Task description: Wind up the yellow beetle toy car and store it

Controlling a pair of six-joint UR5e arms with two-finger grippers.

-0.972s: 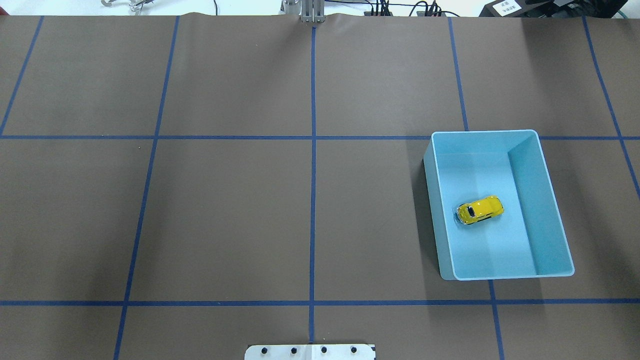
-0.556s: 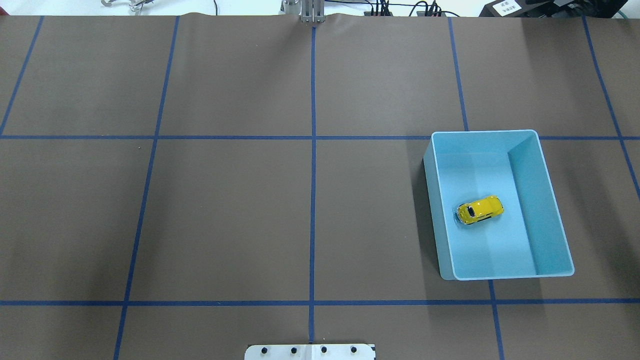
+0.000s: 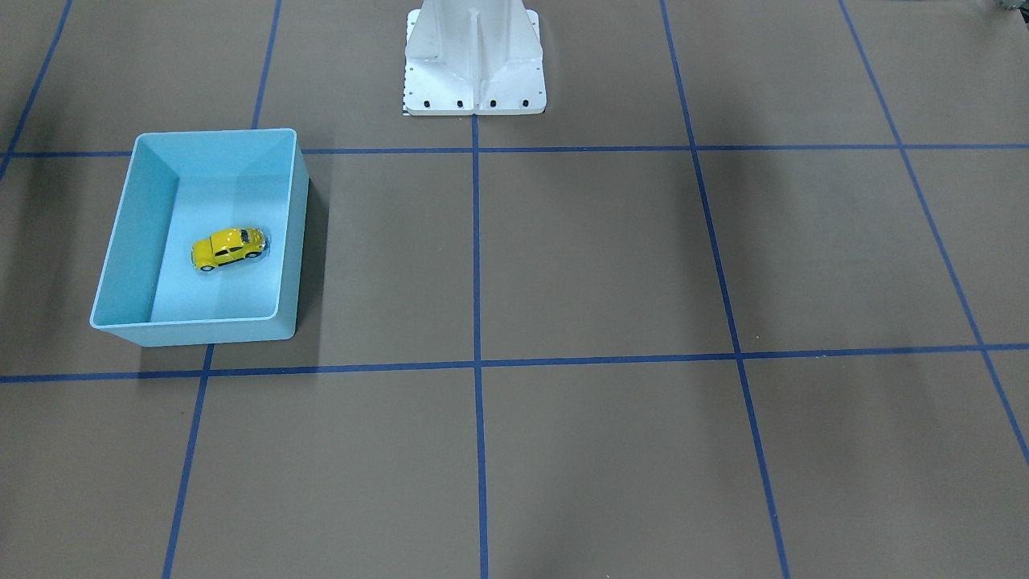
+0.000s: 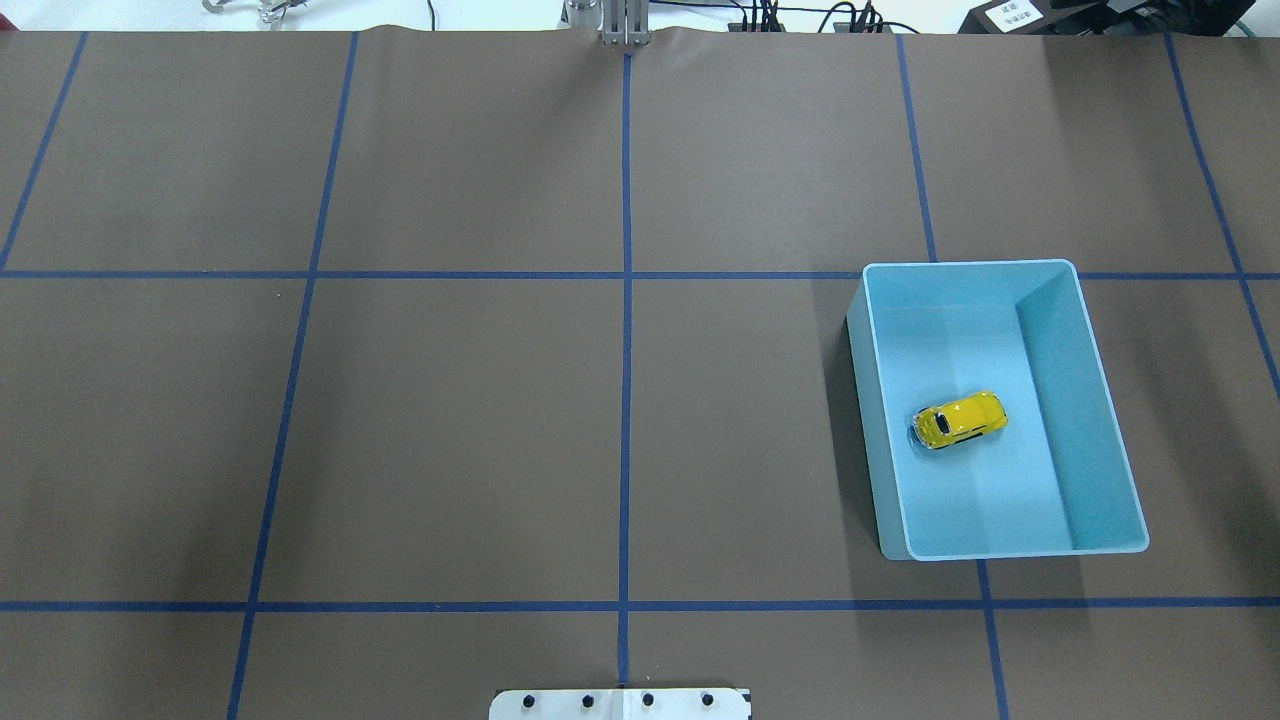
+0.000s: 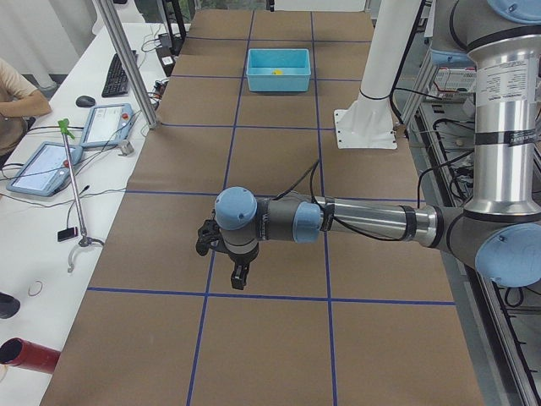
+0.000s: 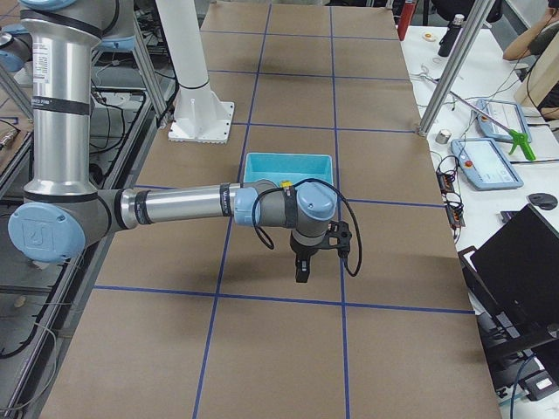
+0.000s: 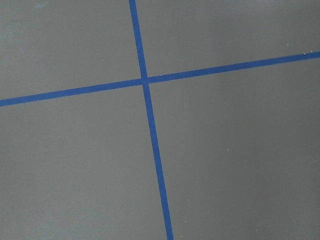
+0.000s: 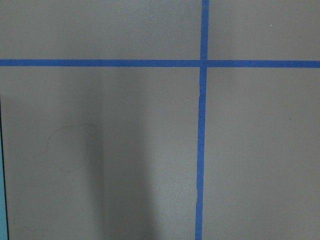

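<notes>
Brown paper-covered table (image 4: 450, 430) with a blue tape grid. Left gripper (image 5: 239, 275) and right gripper (image 6: 302, 271) hang over bare table outside the bin; finger spacing cannot be told. Light blue rectangular plastic bin (image 4: 1085, 400) on the robot's right. Yellow beetle toy car (image 4: 960, 420) upright mid-floor in the bin, touching no wall. Long axis across the bin's width, slightly skewed; front end indeterminate.

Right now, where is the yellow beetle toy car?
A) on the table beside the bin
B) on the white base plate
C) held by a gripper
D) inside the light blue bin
D: the yellow beetle toy car rests on the floor of the light blue bin.
</notes>
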